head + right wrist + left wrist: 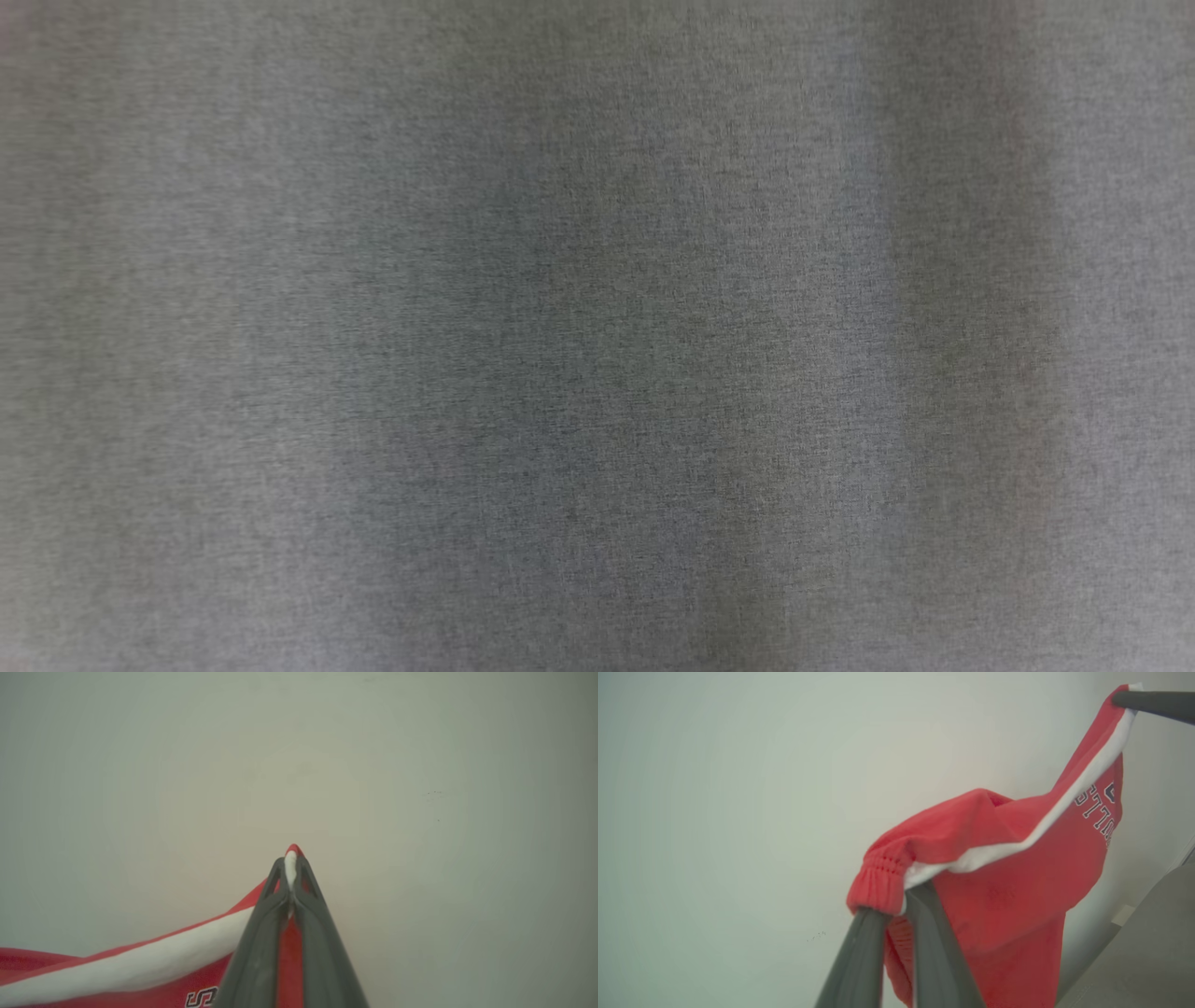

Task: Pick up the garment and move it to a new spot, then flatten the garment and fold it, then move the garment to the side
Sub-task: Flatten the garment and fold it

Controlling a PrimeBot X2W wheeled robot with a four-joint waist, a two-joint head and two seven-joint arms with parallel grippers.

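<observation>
Across the head view lies a grey woven surface [597, 336], blurred and so close that its edges cannot be made out; whether it is a table cannot be told. A pale, plain wall [714, 812] stands behind everything in both wrist views. In the lower right corner of the left wrist view a grey slab [1148, 942] slopes away below the hanging cloth, and the two do not appear to touch.

The garment [1017, 877] is red and hangs in the air, stretched between the two tools with nothing carrying it from below. Its upper edge sags slack and slanted from one grip to the other, and the rest of the cloth drops loosely beneath that line. A white stripe [1045, 826] follows the slack edge. Dark-outlined lettering [1099, 812] sits on the red panel near the higher end, too tilted to read.

The left tool [896, 903] is pressed together on the garment's lower end, pinching it right at the gathered elastic hem [878, 886], which bunches over the fingertips. The right tool [290, 868] is closed tight on the other end, with a sliver of white and red cloth poking out between and just past its tips.
</observation>
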